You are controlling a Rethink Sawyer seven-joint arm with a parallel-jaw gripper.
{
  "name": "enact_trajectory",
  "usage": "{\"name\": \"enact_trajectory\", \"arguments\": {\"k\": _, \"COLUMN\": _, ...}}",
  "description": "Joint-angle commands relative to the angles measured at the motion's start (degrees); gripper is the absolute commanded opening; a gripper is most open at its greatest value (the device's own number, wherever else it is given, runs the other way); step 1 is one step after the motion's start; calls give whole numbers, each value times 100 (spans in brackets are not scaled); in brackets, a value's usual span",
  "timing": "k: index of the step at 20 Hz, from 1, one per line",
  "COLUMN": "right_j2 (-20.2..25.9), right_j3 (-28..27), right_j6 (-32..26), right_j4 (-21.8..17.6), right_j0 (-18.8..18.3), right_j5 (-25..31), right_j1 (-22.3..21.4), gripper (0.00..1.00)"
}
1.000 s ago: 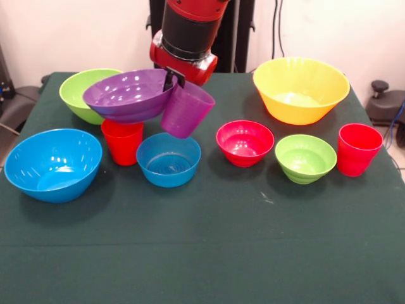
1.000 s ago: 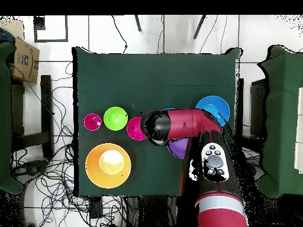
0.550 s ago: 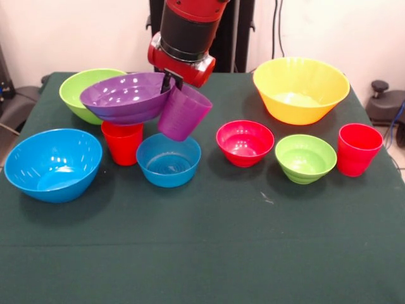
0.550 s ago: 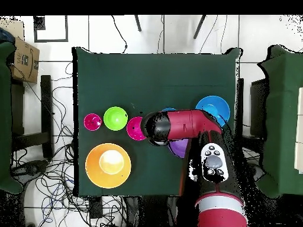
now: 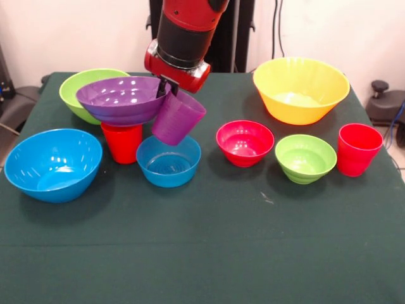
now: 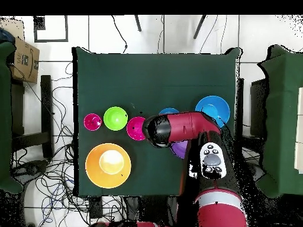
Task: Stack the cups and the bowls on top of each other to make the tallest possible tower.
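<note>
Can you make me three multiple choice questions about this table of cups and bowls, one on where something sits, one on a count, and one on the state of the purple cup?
1. What holds up the large purple bowl?
A. the yellow bowl
B. the gripper
C. the bare table

2. How many red cups are on the table?
A. one
B. two
C. four

3. What state is the purple cup in?
A. held tilted in the air by the gripper
B. lying on its side on the cloth
C. nested in the small green bowl

Answers:
1. B, the gripper holds the bowl near the red cup beside the small blue bowl.
2. B, that one plus another red cup at the far right of the front view.
3. A, the gripper grips its rim and it hangs tilted above the small blue bowl.
</note>
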Motion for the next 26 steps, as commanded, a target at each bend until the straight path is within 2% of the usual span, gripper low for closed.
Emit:
{"name": "enact_trajectory", "arguments": {"k": 1, "right_j2": 281, "right_j3": 116, "right_j6": -220, "right_j4": -348, "right_j0": 120, "right_j5": -405, "right_j1": 345, "gripper": 0}}
{"name": "enact_trajectory", "arguments": {"k": 11, "right_j2": 327, "right_j3": 146, "right_j6": -189, "right_j4": -206, "right_j0": 62, "right_j5": -358, "right_j1": 360, "gripper": 0}}
{"name": "enact_trajectory", "arguments": {"k": 12, "right_j2": 346, "right_j3": 147, "right_j6": -223, "right_j4": -222, "right_j0": 55, "right_j5": -383, "right_j1": 356, "gripper": 100}}
{"name": "enact_trajectory", "arguments": {"k": 26, "right_j2": 471, "right_j3": 45, "right_j6": -305, "right_j4": -48, "right_j0": -9, "right_j5": -200, "right_j1": 277, "gripper": 100}}
